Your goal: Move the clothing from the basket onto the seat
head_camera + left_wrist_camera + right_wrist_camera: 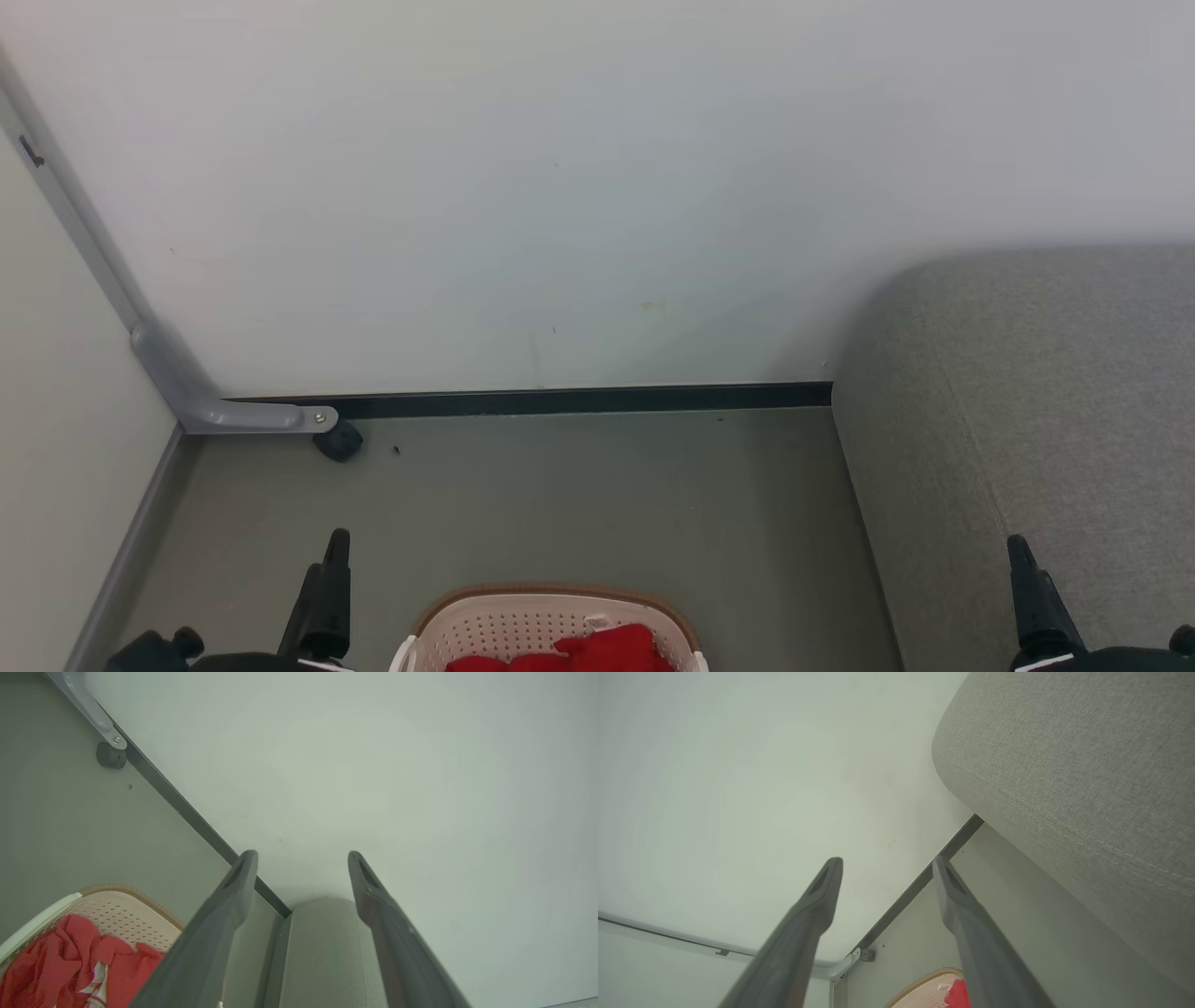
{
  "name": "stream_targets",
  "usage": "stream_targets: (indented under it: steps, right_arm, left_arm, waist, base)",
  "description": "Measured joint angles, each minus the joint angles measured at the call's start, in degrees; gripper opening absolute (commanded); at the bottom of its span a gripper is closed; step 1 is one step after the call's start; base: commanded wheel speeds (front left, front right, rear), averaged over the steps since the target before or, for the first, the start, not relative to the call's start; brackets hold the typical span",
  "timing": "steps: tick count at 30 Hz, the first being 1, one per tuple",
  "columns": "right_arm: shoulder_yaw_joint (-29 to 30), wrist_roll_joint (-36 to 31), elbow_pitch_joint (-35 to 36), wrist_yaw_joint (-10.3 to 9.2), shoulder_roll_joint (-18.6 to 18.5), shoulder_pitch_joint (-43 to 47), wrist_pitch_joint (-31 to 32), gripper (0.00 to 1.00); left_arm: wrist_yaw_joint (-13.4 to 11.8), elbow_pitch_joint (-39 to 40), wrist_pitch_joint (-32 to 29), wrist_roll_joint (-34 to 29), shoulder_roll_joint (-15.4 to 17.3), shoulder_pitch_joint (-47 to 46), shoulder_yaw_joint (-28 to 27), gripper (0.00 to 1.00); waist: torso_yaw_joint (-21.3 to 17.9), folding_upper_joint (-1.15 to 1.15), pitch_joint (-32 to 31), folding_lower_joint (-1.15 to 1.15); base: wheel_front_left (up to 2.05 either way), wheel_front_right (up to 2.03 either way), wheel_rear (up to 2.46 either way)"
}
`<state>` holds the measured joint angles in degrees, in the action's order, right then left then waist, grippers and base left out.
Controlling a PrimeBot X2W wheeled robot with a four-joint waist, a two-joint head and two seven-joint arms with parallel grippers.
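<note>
Looking down on a cream basket (523,627) set on the floor (597,495) at the bottom edge of the head view, with red clothing (597,651) heaped inside and none of it yet on the grey seat (1046,392) to the right. Probably arranged so on purpose: basket centred between the two arms, seat near on one side, a short carry across. Holding the left pincer (301,858) spread wide and empty, left of the basket, pointing toward the wall (560,187); holding the right pincer (886,862) just as wide and empty, by the seat's near side. Presumably opened in readiness for loose, bulky fabric. Judged as the very start: nothing gripped, nothing moved. Next, likely lowering one pincer into the heap and pinching a thick fold.
</note>
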<state>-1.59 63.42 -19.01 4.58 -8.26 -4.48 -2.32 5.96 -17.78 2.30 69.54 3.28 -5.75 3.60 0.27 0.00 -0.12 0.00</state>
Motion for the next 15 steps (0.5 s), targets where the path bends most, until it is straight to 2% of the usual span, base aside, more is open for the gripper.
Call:
stream_targets:
  steps: [15]
  right_arm:
    - [-6.3,-15.7,-0.8,-2.64,-3.1,-1.1,-3.3,1.00]
  left_arm:
    - [-2.0,0.1,3.3,-15.5,1.0,-0.1,4.6,1.00]
  waist:
    - [0.0,0.00,-0.6,0.00]
  base:
    - [0.00,0.00,0.00]
